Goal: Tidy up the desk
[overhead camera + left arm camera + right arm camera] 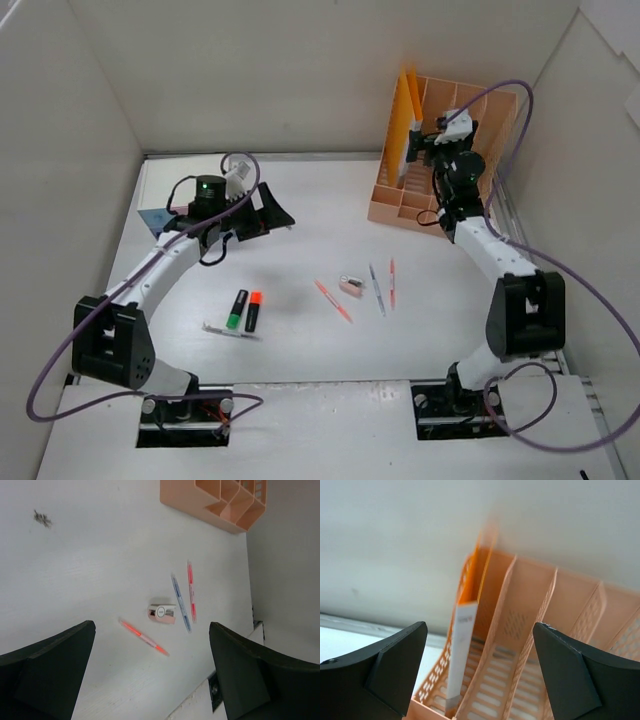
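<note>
Right pincer (pixel 418 150) at the peach rack (pixel 400 208) and left pincer (pixel 258 215) over the desk (pixel 330 215) both gape empty – the pens (pixel 376 290) lie between, long axes near-to-far, unevenly spaced.

- Light is bright, diffuse, from above.
- Faint, soft-edged shadows lie on the desk (pixel 300 230).
- Right wrist view: upper edge of rack (pixel 530 630) is blurred.
</note>
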Controlling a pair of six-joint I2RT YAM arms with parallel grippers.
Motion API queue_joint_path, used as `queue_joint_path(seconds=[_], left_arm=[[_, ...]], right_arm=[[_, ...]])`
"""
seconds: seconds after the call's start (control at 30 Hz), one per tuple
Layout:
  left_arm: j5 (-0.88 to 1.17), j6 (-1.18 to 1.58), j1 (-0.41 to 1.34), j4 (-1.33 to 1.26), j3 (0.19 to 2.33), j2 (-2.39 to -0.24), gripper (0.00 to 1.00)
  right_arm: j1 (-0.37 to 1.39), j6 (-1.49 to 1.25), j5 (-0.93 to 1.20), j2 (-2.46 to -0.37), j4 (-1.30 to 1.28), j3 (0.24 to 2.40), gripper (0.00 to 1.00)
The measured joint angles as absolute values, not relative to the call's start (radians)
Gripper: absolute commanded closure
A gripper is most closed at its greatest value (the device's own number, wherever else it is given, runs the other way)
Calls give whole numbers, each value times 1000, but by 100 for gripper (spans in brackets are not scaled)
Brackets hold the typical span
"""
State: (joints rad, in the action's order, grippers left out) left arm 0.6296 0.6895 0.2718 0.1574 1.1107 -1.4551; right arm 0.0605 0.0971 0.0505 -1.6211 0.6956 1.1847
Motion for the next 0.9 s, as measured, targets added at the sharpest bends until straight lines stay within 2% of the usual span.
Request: queue_joint_path(seconds=[0.07,0.1,0.13,0.17,0.2,0.27,0.3,0.33,0.37,0.4,0.5,0.53,0.6,0.63,0.67,0.7,0.77,0.8,0.83,0.9], left_arm=[[586,672,283,208,1171,-1456,12],[554,660,293,236,1209,-1456,16],[516,649,307,271,1251,-1456,23],[477,636,323,310,1298,-1459,39],[431,626,340,356,1353,-1468,47],[348,609,373,434,1459,-1495,67],[305,599,389,467,1507,-1509,71],[266,589,403,496,1540,-1519,73],[234,581,415,517,1555,-1523,75],[207,575,424,537,1553,-1518,75],[182,569,410,565,1458,-1466,76],[189,570,393,571,1396,-1434,70],[213,576,311,586,1265,-1364,62],[216,578,256,593,1205,-1332,52],[215,583,226,602,1177,-1317,46],[212,577,139,608,1115,-1284,42],[196,567,39,631,1078,-1258,12],[186,551,6,640,1076,-1253,5],[181,535,-14,637,1077,-1251,4],[180,512,-38,623,1077,-1254,7]], right_arm=[[57,109,105,-1506,673,1152,21],[56,113,147,-1447,650,1140,44],[52,120,213,-1400,619,1136,61],[48,120,296,-1358,574,1142,77],[40,120,380,-1330,525,1158,100],[30,125,535,-1316,406,1214,100],[29,126,593,-1323,342,1242,100],[41,129,639,-1332,286,1258,78],[54,131,673,-1337,240,1258,61],[80,141,706,-1341,188,1248,38],[183,191,760,-1343,31,1195,10],[216,198,768,-1343,-14,1185,7],[270,209,782,-1343,-72,1169,10],[291,210,783,-1343,-90,1162,15],[304,209,778,-1343,-98,1154,44],[315,210,769,-1343,-109,1145,65],[333,194,736,-1343,-125,1124,95],[341,185,717,-1343,-139,1117,96],[346,172,699,-1343,-157,1114,95],[352,156,670,-1348,-183,1114,80]])
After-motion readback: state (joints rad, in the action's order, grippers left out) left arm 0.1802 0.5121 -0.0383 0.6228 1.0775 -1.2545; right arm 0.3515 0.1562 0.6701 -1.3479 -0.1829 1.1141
